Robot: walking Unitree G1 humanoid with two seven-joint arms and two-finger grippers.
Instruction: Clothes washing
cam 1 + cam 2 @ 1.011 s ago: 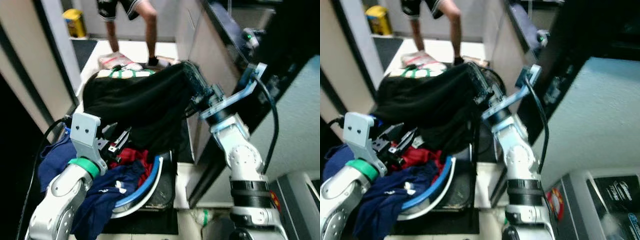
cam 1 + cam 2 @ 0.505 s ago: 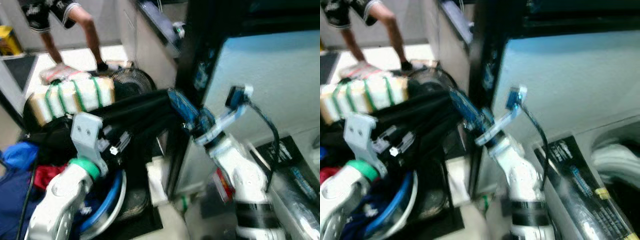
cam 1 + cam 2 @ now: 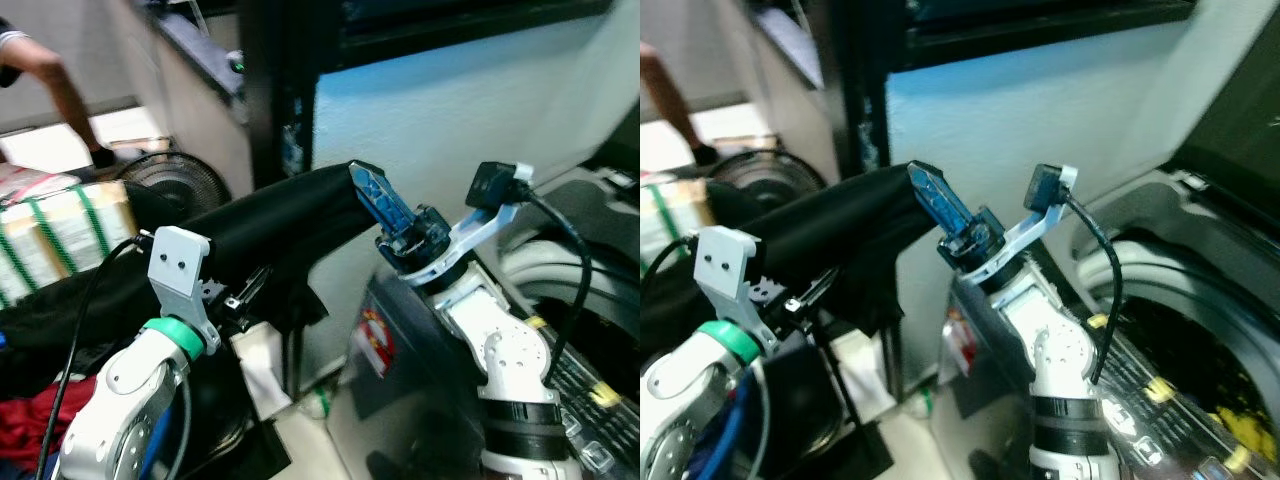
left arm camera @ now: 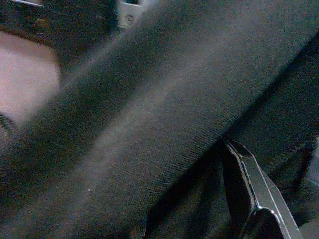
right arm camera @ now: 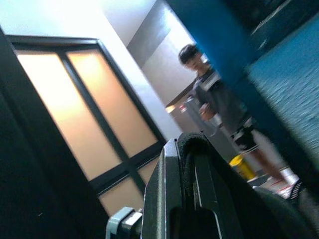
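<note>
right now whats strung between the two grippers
A black garment stretches taut between the left gripper and the right gripper, seen in both eye views.

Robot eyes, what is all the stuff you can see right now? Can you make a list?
black garment: one, black, stretched in the air between the two tools
washing machine: one, grey and white, lid up, drum open, on the robot's right
fan: one, dark, on the floor at the back left
bundle: one, pale with green straps, far left
red cloth: one, red, low at the left
person: one, dark top and shorts, standing at the back of the room
left tool: black fingers under the garment, open
right tool: black fingers holding the garment's black end, beside the washing machine
</note>
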